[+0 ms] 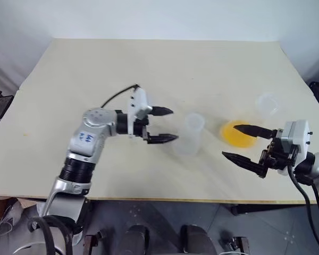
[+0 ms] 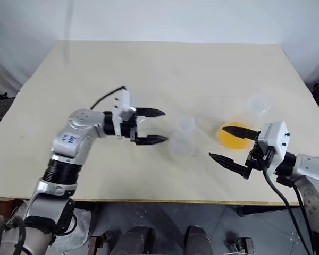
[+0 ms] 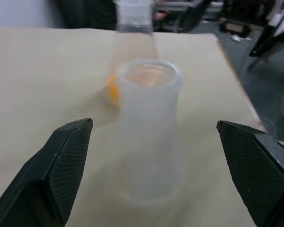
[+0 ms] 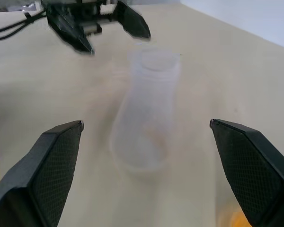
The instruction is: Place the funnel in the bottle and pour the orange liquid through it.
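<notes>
Desk [image 1: 149, 69]: empty bottle [image 1: 190, 135] upright at centre; orange liquid [image 1: 237, 135] in second flask beside it; funnel [image 1: 268, 103] by the left gripper. Left gripper [image 1: 165, 125] and right gripper [image 1: 242, 142]: jaws wide open, empty

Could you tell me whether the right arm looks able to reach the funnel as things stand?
Probably not. The funnel sits on the table left of the empty bottle, close to the left end effector, which is open. The empty bottle stands between the funnel and the right arm, so it may need skirting.
</notes>
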Tool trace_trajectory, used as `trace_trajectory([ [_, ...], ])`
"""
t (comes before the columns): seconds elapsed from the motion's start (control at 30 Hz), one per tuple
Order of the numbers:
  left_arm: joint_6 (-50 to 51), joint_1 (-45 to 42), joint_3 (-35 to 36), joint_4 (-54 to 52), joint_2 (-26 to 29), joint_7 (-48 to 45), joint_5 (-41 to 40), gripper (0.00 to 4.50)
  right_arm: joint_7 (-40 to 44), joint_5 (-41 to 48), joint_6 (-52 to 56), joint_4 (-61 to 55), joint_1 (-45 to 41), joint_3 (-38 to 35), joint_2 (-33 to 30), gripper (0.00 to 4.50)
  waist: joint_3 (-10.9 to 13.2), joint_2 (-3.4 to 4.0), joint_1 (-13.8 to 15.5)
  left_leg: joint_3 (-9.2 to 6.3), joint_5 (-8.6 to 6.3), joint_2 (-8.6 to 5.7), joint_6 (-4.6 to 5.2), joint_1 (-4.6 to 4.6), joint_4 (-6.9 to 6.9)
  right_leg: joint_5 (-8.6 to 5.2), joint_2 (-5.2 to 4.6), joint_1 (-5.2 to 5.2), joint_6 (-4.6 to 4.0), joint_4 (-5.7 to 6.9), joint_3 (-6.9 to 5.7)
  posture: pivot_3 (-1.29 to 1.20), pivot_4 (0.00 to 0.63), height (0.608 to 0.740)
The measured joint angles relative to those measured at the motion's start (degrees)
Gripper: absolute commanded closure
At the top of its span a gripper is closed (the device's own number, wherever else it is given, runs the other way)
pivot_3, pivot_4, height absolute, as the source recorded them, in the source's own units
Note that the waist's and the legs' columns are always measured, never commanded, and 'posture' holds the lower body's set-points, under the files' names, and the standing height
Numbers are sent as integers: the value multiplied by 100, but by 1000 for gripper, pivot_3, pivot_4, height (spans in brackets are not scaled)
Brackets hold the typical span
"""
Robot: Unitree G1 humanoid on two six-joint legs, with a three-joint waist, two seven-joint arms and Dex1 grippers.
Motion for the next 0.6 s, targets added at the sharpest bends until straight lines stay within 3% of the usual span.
trace_trajectory([
  [0.2,621,297,689,-376,661,270,-485,30,193,-87,0,272,-212,156,-27,0,-1,1,-9,0,0,-1,0,0,-3,0,-2,-1,0,1,1,0,150,740],
  [0.3,623,721,767,-404,1037,297,-472,30,286,-118,-1,325,-318,178,-34,0,0,2,-20,0,0,0,0,0,-3,0,-2,-2,0,0,2,0,150,740],
  [0.43,619,861,1239,-333,1127,488,-653,30,368,-156,-1,464,-424,211,-48,0,0,0,11,-5,0,-1,0,-1,3,0,-5,0,0,0,0,0,150,740],
  [0.6,483,1510,1521,-387,1593,125,-846,30,436,-196,-1,499,-539,295,-48,0,0,2,-27,-5,0,-2,0,1,-12,0,-7,-4,0,-2,1,0,150,740],
])
